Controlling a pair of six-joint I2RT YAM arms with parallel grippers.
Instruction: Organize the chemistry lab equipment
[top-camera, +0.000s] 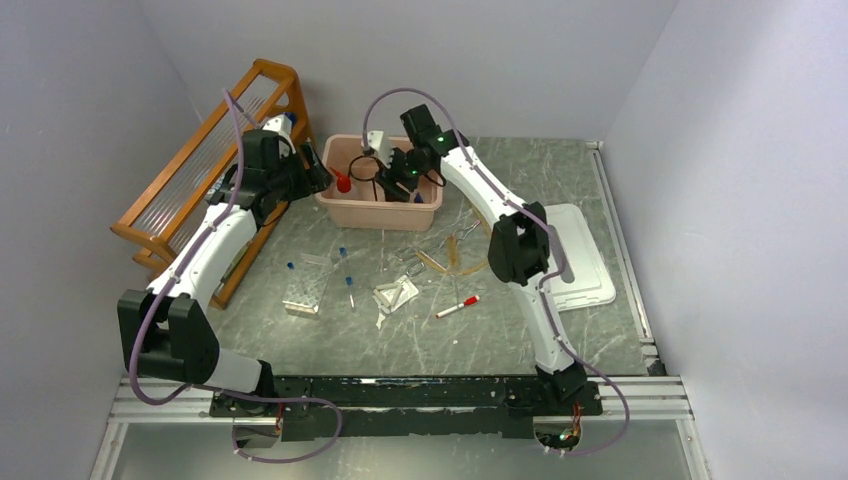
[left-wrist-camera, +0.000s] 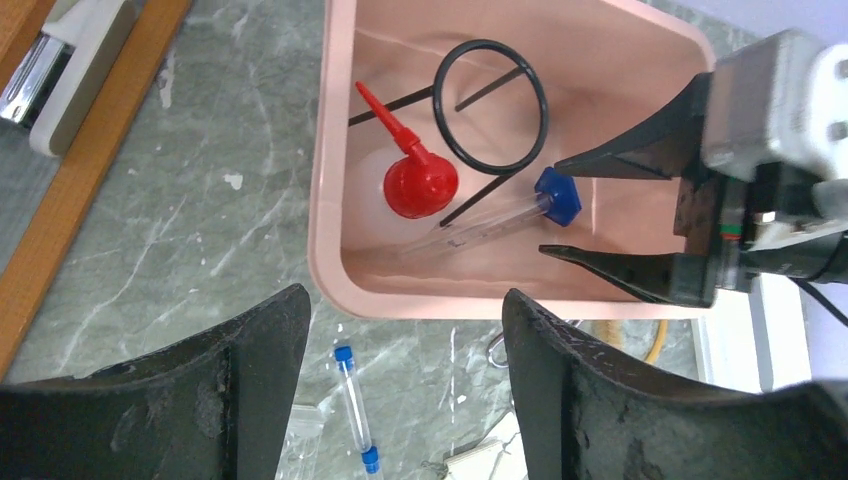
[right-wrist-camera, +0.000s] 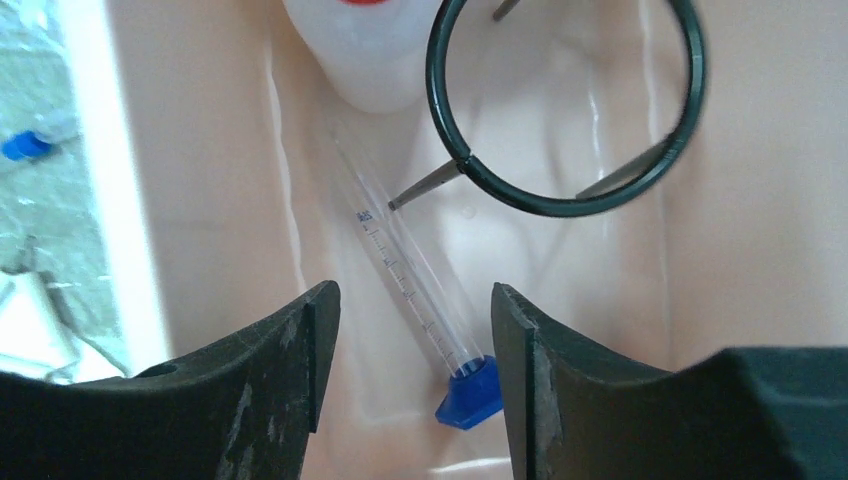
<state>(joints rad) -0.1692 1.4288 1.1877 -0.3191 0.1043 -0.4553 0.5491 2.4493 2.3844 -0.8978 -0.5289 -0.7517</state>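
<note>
Grey marble tabletop carries a pink bin (top-camera: 380, 215). Inside it lie the black wire ring (right-wrist-camera: 436, 70), the red-capped squeeze bottle (left-wrist-camera: 420, 185) and the blue-based cylinder (right-wrist-camera: 408, 275). The right gripper (right-wrist-camera: 415, 385) hangs over the cylinder, jaws apart and empty. The left gripper (left-wrist-camera: 400, 390) is beside the bin, jaws apart. Left to sort: tube rack (top-camera: 305, 290), blue-capped tubes (top-camera: 350, 290), white triangles (top-camera: 395, 295), amber tubing (top-camera: 450, 255). Judged under half done.

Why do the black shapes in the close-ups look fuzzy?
Left wrist view: the fingers of the left end effector sit close to the lens and blur; the pink bin and red cap are sharp. Right wrist view: the right end effector blurs likewise, the black ring looks soft. Top view: even light, faint shadows.
</note>
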